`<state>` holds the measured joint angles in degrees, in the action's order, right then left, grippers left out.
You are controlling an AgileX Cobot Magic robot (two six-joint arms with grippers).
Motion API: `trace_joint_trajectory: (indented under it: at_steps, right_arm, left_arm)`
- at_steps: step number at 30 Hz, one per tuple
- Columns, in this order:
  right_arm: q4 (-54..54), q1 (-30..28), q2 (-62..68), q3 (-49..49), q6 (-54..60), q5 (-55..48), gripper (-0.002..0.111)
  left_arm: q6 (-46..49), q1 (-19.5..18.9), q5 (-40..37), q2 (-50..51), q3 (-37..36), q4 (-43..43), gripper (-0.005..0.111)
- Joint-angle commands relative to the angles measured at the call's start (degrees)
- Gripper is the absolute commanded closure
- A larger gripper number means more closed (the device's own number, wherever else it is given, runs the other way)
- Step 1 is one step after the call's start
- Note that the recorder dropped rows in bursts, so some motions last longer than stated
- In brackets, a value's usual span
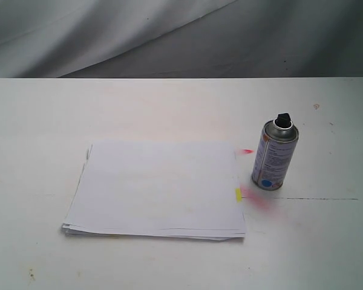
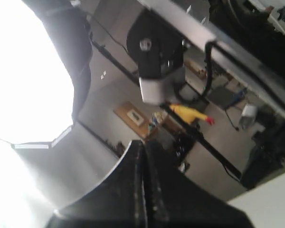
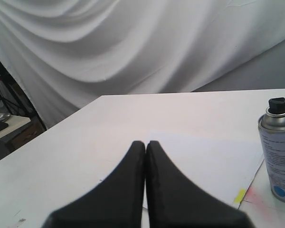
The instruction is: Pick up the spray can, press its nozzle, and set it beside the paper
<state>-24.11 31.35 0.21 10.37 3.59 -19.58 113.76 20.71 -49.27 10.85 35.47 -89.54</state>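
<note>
Two grippers are mine, and both have their jaws pressed together with nothing between them: the right gripper hangs low over the table, looking across it, while the left gripper is turned away toward the room and sees only a bit of the work surface. Neither shows in the exterior view. Ahead of my right fingertips lies the paper, flat and slightly fanned, with its yellow tab on the edge nearest the can. Just beyond that edge the spray can stands upright, apart from the sheets, its black nozzle uncapped on top. I judge it a stiff, smooth metal cylinder, probably light, tall enough to tip if nudged, and slick under my pads. I would open wide and take it across the middle of the label, below the shoulder, leaving the nozzle free to press.
</note>
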Motion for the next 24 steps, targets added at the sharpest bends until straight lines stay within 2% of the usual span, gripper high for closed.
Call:
trace_joint_trajectory:
  at_steps: [1, 3, 5, 6, 9, 14, 18, 21, 24]
  right_arm:
    - [-0.3, 0.1, -0.2, -0.2, 0.1, 0.9, 0.108]
    - [-0.3, 0.1, -0.2, -0.2, 0.1, 0.9, 0.108]
    - [-0.3, 0.1, -0.2, -0.2, 0.1, 0.9, 0.108]
    - [-0.3, 0.1, -0.2, -0.2, 0.1, 0.9, 0.108]
    - [-0.3, 0.1, -0.2, -0.2, 0.1, 0.9, 0.108]
    - [-0.3, 0.1, -0.2, -0.2, 0.1, 0.9, 0.108]
    - [-0.3, 0.1, -0.2, -0.2, 0.1, 0.9, 0.108]
    - [-0.3, 0.1, -0.2, -0.2, 0.1, 0.9, 0.108]
    - [-0.3, 0.1, -0.2, -0.2, 0.1, 0.9, 0.108]
  left_arm:
    - [-23.0, -6.0, 6.3, -0.9, -0.9, 14.8, 0.107]
    - [-37.4, -10.0, 13.4, -1.9, -2.2, 20.7, 0.107]
    - [-55.8, -13.8, 19.6, -3.4, -3.4, 29.8, 0.107]
    - [-66.2, -15.8, 22.3, -4.2, -4.3, 37.1, 0.107]
    - [-82.5, -18.4, 24.1, -6.5, -7.3, 52.6, 0.107]
    - [-91.3, -18.6, 24.0, -8.7, -13.7, 68.4, 0.107]
    - [-100.7, -18.6, 27.3, -9.9, -20.4, 78.2, 0.107]
    - [-108.3, -18.6, 32.4, -10.3, -25.3, 83.6, 0.107]
    - [-110.1, -18.6, 36.5, -10.3, -29.6, 84.5, 0.107]
